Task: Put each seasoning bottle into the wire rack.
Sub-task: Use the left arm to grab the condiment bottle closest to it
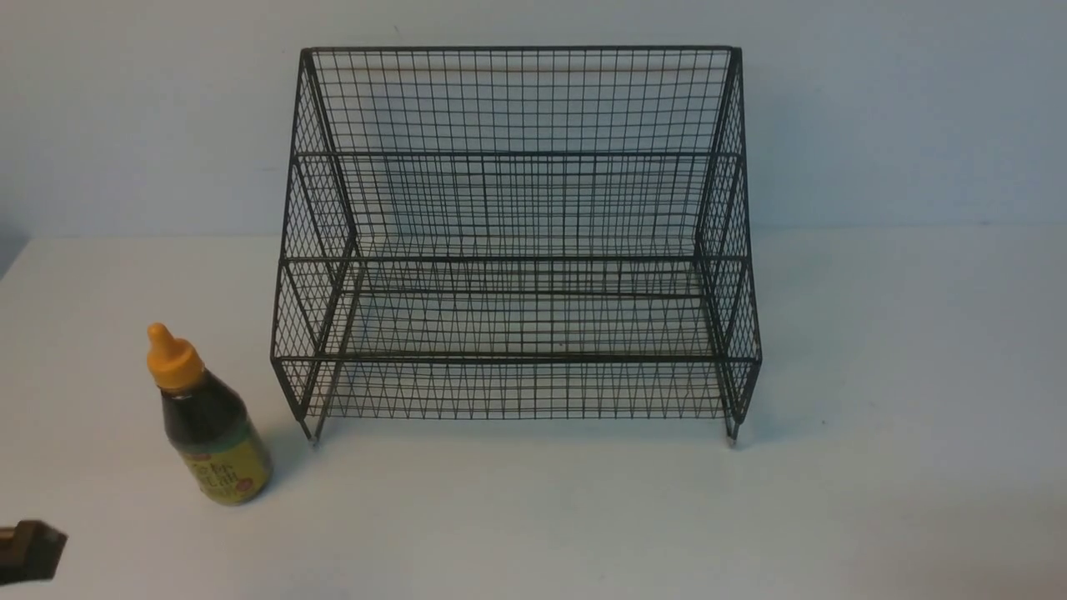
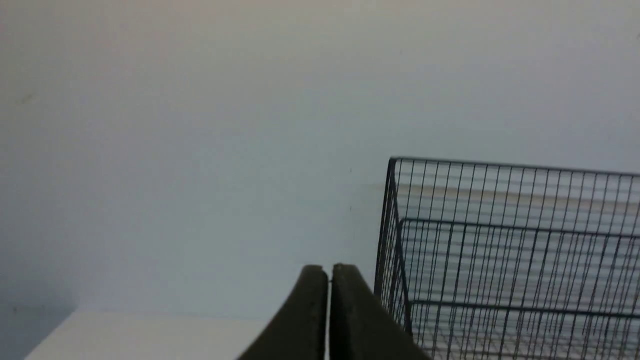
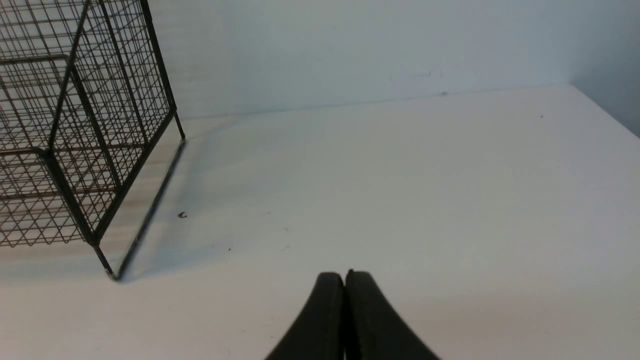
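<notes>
While my left arm moves and my right arm sits idle at the near edge, I record the seasoning bottle (image 1: 208, 425) in the lower left of the front view: dark liquid in a small body, an orange-yellow pointed nozzle cap on top, and a yellow-green label with red marks around the lower half. It stands on its base on the table (image 1: 875, 467), leaning slightly toward the frame's upper left as the camera shows it. It is outside the wire rack (image 1: 517, 242), near the rack's front left foot but apart from it. The rack fills the centre of the frame, black mesh in stepped tiers with sloping sides, a tall back and small feet resting on the table. My left gripper (image 2: 329, 270) has its two dark fingers pressed together at the tips, holding nothing; a dark part of the left arm (image 1: 29, 550) shows in the bottom left corner of the front view, clear of the bottle. My right gripper (image 3: 344, 276) is likewise closed up on nothing, above bare table beside the rack's end. The table is white and matte, with a few small dark specks (image 3: 182, 215) near the rack's foot. The wall (image 1: 917, 108) behind is plain pale grey-blue.
</notes>
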`<state>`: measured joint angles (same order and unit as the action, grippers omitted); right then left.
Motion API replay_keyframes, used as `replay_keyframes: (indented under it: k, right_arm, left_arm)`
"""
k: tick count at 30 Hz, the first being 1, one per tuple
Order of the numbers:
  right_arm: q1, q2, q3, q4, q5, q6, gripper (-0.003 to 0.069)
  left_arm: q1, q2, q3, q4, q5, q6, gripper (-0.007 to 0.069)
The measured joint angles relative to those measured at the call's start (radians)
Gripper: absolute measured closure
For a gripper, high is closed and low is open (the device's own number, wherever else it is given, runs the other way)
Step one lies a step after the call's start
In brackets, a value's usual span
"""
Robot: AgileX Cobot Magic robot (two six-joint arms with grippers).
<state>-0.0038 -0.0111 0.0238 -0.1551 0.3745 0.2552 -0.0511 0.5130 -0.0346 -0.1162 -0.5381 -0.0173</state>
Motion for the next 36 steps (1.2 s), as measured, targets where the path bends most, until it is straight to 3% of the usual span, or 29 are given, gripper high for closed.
replay_keyframes:
  k: [7, 11, 17, 22, 30, 33, 35, 36]
  right_arm:
    - [0.0, 0.0, 0.0, 0.0, 0.0, 0.0, 0.0673]
    - [0.0, 0.0, 0.0, 0.0, 0.0, 0.0, 0.0673]
    - [0.0, 0.0, 0.0, 0.0, 0.0, 0.0, 0.0673]
    - [0.0, 0.0, 0.0, 0.0, 0.0, 0.0, 0.0673]
    - [0.0, 0.0, 0.0, 0.0, 0.0, 0.0, 0.0673]
    - [0.0, 0.0, 0.0, 0.0, 0.0, 0.0, 0.0673]
    - [0.0, 0.0, 0.0, 0.0, 0.0, 0.0, 0.0673]
    - [0.0, 0.0, 0.0, 0.0, 0.0, 0.0, 0.0673]
  left_arm:
    - [0.0, 0.399, -0.117, 0.051, -0.163, -0.054, 0.0554]
    - [0.0, 0.532, -0.169, 0.116, -0.184, -0.084, 0.0459]
    - [0.0, 0.717, -0.222, 0.129, -0.23, -0.106, 0.0214]
    - [0.0, 0.828, -0.226, 0.116, -0.313, -0.105, 0.0131]
    - [0.0, 0.95, -0.228, 0.042, -0.429, -0.103, 0.0145]
    - [0.0, 0.954, -0.228, 0.044, -0.435, -0.103, 0.0223]
    - [0.0, 0.954, -0.229, 0.044, -0.439, -0.103, 0.0355]
    - [0.0, 0.954, -0.229, 0.044, -0.439, -0.103, 0.0372]
